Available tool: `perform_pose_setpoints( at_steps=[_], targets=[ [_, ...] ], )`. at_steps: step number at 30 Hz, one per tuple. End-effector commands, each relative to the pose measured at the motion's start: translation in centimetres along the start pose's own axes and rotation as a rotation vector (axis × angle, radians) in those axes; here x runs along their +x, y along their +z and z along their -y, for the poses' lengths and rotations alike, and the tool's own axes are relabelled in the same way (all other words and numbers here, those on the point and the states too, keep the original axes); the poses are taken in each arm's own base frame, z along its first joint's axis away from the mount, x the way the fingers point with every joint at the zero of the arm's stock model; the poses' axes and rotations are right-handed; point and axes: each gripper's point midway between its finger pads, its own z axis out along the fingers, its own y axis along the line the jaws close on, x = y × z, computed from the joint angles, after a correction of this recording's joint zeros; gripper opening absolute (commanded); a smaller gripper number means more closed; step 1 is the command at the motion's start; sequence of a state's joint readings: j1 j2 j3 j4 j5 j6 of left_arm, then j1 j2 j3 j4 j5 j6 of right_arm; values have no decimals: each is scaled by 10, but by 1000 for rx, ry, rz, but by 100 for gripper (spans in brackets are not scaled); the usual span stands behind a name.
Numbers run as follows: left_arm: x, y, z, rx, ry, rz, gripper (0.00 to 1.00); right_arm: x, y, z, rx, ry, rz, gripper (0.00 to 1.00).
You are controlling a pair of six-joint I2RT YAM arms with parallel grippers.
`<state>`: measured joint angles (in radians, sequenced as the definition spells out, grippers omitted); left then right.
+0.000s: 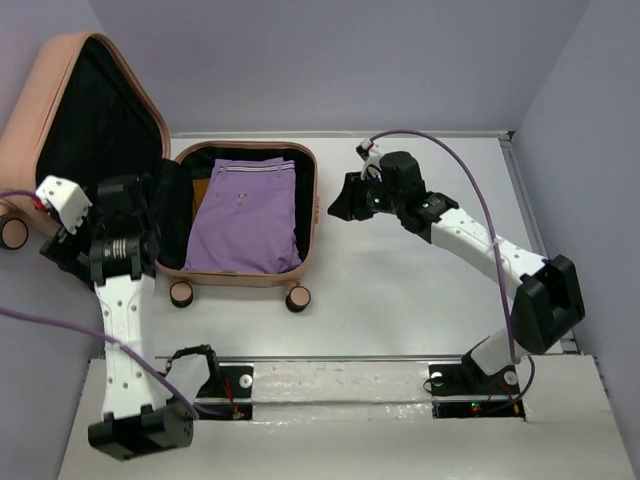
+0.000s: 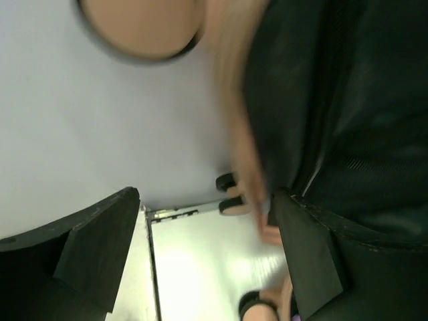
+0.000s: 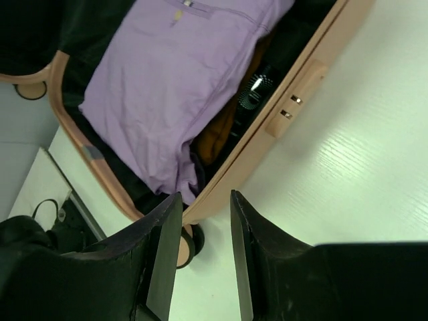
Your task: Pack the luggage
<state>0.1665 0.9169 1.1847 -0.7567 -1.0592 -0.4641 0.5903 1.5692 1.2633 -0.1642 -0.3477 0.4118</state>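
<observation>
**Item: the luggage (image 1: 232, 277), open, packing in hand**

- Location: base half flat on the table (image 1: 400, 300). Lid half (image 1: 100, 42) stands raised at the base's left side, black lining facing the base.
- Contents: purple cloth (image 1: 245, 215) folded on top and filling most of the base. A brown cloth (image 1: 201, 190) shows under it along the purple cloth's left edge. Both sit inside the rim.
- Step, as judged: loading looks done or nearly done, and closing has not begun. The lid is still up and the zipper seam is unjoined.
- Next move calls for: a hold or push on the lid to swing it over the base. The cloth must stay clear of the rim, and the base should be steadied.

**Left gripper (image 1: 133, 200)**
- Position: at the luggage's left side, at the front edge of the raised lid.
- Jaws: spread wide, nothing between them. In the wrist view the left gripper (image 2: 207, 200) frames the blurred pink rim and black lining of the luggage (image 2: 348, 100) close ahead. Contact cannot be told.

**Right gripper (image 1: 340, 203)**
- Position: just outside the luggage's right wall, apart from it.
- Jaws: drawn to a narrow gap, holding nothing. In the wrist view the right gripper (image 3: 204, 197) points at the pink wall of the luggage (image 3: 294, 100), with the purple cloth (image 3: 174, 87) beyond.
</observation>
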Motion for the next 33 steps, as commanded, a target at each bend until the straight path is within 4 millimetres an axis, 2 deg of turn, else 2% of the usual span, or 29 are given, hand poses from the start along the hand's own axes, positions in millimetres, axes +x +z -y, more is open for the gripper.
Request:
perform_pose_setpoints(
  at_steps=[1,2,6,8,9,10,11,12,15,16,17,18,19,21,22,23,24,25,26,27,28,30,31,33],
  targets=[
    [-54,15,18,-128,-66,76,89,-10,-20,-20,-80,-93,82,41],
    [-56,17,24,-122,-60,70,86,-9,-24,-22,-85,-100,86,41],
    [-54,22,37,-111,-43,56,55,3,-23,-13,-64,-97,69,41],
    [-54,19,42,-59,-43,48,6,9,-14,-3,-35,-89,52,41],
    [-53,19,45,-50,-32,51,6,6,-14,2,-20,-83,63,41],
    [-57,12,48,-6,-58,61,6,12,-6,10,0,-71,46,42],
    [-52,7,55,36,-16,62,6,8,-1,19,28,-50,55,44],
    [-59,-18,72,161,-56,97,6,14,10,37,66,-16,31,46],
    [-53,-68,97,365,-39,138,6,18,26,67,136,77,13,51],
    [-52,-103,108,499,-18,158,6,25,37,78,169,107,-4,52],
    [-42,-117,112,551,18,167,6,26,41,87,191,124,-6,52],
    [-39,-130,114,608,55,179,6,28,45,90,194,132,-15,53],
    [-25,-161,126,739,106,185,6,35,51,94,199,149,-34,53],
    [-8,-194,134,864,180,209,6,38,55,96,199,167,-43,53],
    [3,-221,146,1003,233,209,6,40,56,98,206,172,-46,54],
    [20,-256,151,1155,317,220,6,38,55,101,225,174,-36,56],
    [27,-268,152,1188,349,222,17,38,54,102,235,175,-33,57],
    [48,-283,156,1239,450,219,56,37,52,104,249,171,-29,59],
    [56,-301,155,1312,486,208,78,37,50,105,260,169,-28,60],
    [73,-323,158,1419,545,175,96,35,45,112,292,172,-23,61],
    [81,-333,156,1472,584,157,99,35,43,114,303,168,-24,61],
    [79,-357,151,1586,588,125,99,36,36,127,344,188,-16,59],
    [79,-379,144,1716,583,91,99,34,31,127,352,188,-4,59],
    [61,-406,130,1896,527,58,99,35,25,133,378,189,5,57]
  ],
)
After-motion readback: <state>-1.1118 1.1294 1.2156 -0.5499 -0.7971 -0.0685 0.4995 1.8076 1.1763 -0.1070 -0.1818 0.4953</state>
